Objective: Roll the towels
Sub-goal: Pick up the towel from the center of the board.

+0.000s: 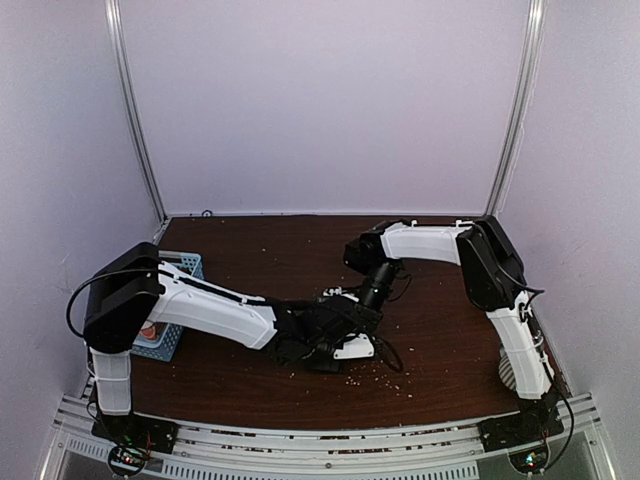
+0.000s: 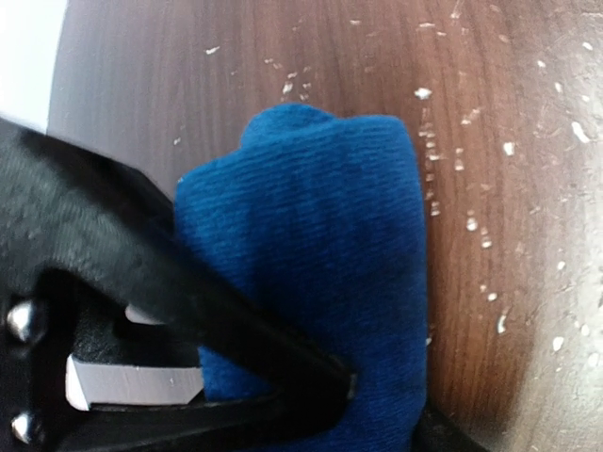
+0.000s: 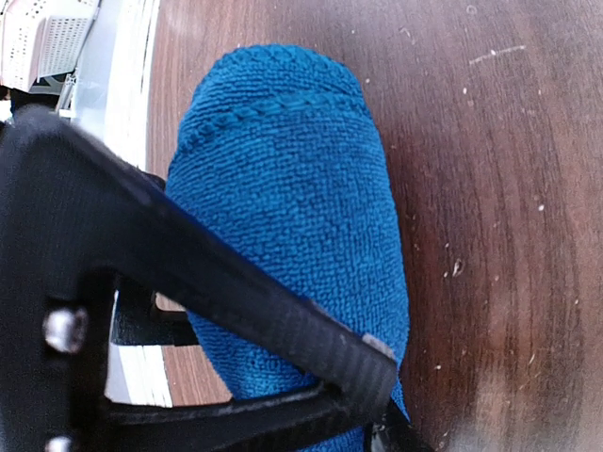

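Jaws on both arms are partly open around the rolled royal blue towel (image 2: 311, 254), pressing it against the table (image 2: 499, 141), likely so the roll is not springing open.

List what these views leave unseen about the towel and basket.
Top external: blue towel hidden beneath both arms' wrists.
Top external: light blue basket contents mostly covered by the left arm.
Both wrist views: the towel's near end, behind black fingers and cut by the bottom edge.
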